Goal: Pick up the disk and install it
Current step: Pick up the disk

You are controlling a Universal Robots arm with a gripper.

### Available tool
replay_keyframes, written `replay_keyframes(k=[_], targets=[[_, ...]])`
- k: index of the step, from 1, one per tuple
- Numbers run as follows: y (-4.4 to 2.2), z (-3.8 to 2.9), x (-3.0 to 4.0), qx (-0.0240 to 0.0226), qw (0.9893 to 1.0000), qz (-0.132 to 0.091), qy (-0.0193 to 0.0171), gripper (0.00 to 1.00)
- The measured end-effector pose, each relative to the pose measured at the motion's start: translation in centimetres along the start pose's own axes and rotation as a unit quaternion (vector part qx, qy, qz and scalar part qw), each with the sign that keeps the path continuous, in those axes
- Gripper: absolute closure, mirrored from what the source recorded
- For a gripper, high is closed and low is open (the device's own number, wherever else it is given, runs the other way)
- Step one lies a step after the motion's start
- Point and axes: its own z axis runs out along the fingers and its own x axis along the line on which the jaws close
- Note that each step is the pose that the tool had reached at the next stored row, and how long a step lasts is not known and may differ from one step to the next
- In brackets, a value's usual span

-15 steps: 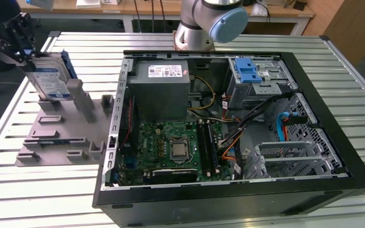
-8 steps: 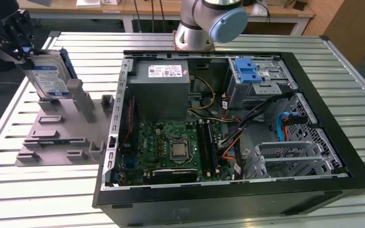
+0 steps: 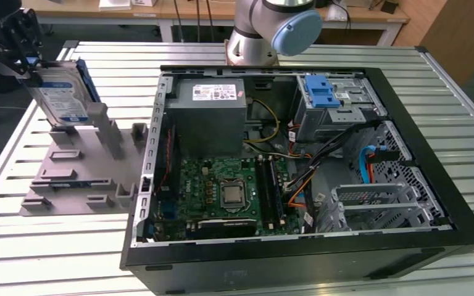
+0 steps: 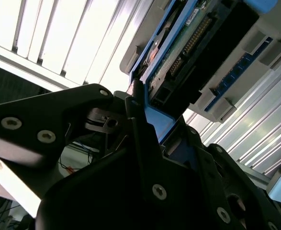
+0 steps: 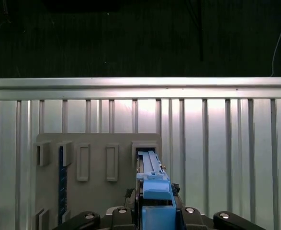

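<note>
My jaws are clamped on the top edge of the disk (image 3: 60, 92), upright at its slot in the grey holder (image 3: 64, 179) on the surface (image 3: 47, 246), well apart from the open PC case (image 3: 303, 262): pickup approx. done, install not yet.

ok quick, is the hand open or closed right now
hand: closed, holding the disk by the top edge of its blue carrier, with the disk upright.
</note>
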Motion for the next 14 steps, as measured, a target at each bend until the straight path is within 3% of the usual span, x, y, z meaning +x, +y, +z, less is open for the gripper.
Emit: replay_keyframes(k=[14], targets=[[0.03,-1.22,-0.01,0.0005,1.0,0.0,0.0,0.64]])
